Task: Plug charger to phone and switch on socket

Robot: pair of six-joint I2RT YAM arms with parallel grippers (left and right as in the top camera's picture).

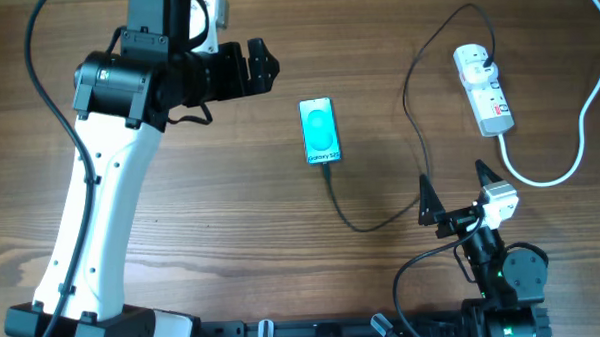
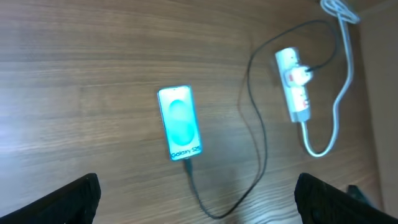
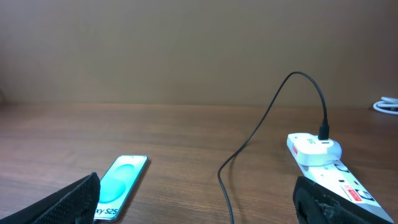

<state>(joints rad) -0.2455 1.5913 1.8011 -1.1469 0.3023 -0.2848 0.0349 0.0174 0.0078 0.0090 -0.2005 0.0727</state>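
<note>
Left gripper [image 1: 264, 67]: jaws spread wide, holding nothing, left of the phone [image 1: 319, 131]. Right gripper [image 1: 451, 188]: jaws spread wide, holding nothing, at the near right beside the cable. The charger [image 2: 188, 168] tip sits in the phone's near end. The socket [image 1: 488, 107] lies far right and carries a white adapter [image 1: 469, 60].

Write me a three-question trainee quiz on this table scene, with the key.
1. True or false: the charger meets the lower end of the phone.
2. Which is nearer the socket? A) left gripper B) right gripper
3. Fill in: both grippers stand ____, holding nothing.

Key: 1 true; 2 B; 3 open.
</note>
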